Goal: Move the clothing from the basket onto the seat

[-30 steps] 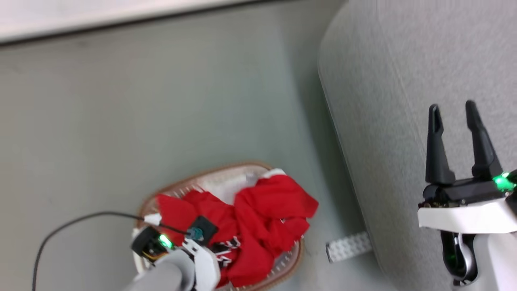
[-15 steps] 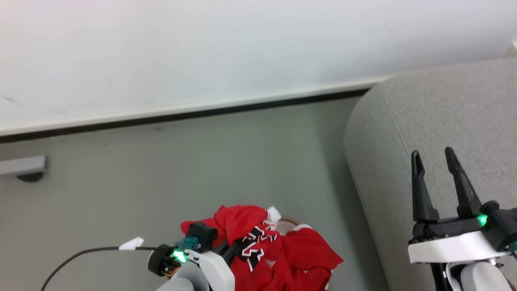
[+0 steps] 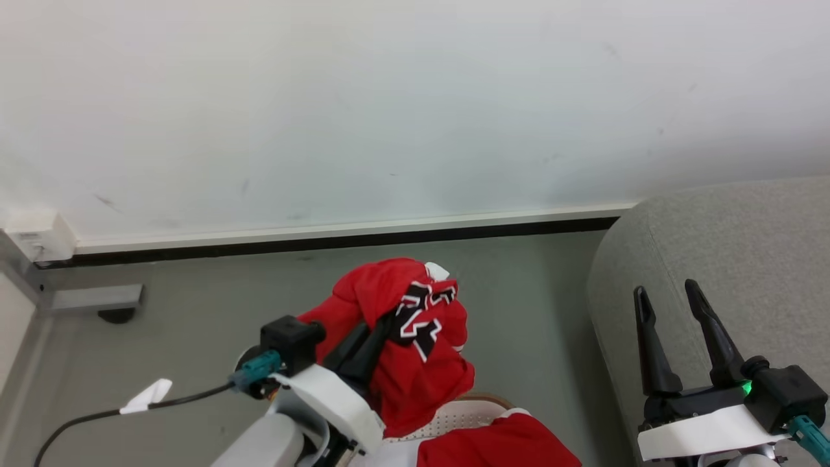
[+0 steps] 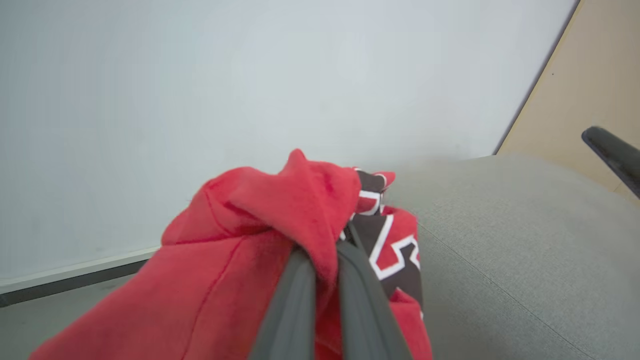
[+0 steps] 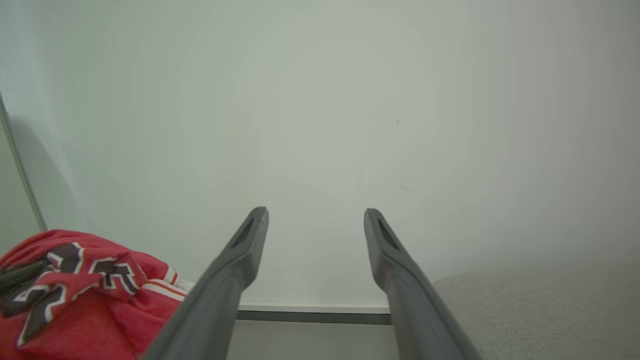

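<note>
The red clothing with the numbers is hanging above the basket, pinched tight in the left gripper. It is not reaching the seat yet, and another red piece is lying in the basket. The right gripper is hovering by the seat, fingers apart, holding nothing. The left wrist view is showing the pinch; the head view is showing the basket.

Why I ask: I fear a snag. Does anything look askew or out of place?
Nothing damaged. The left gripper is shut on a bunched red garment held above the basket; a second red garment spills over the basket's rim.
</note>
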Available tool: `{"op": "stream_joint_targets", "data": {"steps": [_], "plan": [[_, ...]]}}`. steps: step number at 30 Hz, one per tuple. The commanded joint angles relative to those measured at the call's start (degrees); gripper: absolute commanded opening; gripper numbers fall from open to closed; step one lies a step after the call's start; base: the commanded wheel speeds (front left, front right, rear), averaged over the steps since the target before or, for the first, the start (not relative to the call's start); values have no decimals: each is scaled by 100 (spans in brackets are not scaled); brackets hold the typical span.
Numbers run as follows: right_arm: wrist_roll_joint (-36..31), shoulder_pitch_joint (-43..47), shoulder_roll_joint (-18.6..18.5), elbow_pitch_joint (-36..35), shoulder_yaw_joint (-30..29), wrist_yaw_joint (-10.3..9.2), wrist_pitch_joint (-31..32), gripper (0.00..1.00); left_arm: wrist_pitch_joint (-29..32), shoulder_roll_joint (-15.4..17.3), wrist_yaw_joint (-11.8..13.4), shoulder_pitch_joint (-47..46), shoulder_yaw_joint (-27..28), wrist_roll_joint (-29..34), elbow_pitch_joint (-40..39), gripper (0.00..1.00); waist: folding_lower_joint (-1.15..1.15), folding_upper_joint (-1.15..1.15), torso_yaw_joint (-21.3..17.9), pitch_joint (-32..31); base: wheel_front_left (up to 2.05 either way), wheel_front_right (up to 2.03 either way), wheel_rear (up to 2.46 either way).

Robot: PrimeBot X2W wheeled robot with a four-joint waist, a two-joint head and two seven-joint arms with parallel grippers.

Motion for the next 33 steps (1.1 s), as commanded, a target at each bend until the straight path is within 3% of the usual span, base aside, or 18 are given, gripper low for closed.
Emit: {"op": "stream_joint_targets", "data": {"steps": [1,13,25,33], "plan": [[42,59,-11,13,16,-12,-10,100,18,39,19,-62,40,-17,-152,0,2,0,53,-54,0,0,0],[86,106,-9,-65,239,-12,-10,100,670,296,262,-543,305,-220,-1378,0,2,0,176,-166,0,0,0],[1,99,-15,-78,417,-12,-10,100,777,417,436,-450,388,-250,-1754,0,2,0,93,-75,0,0,0],[-118,-166,-352,79,1340,-12,-10,100,790,397,455,-439,343,-292,-1782,0,2,0,89,-41,0,0,0]]}}
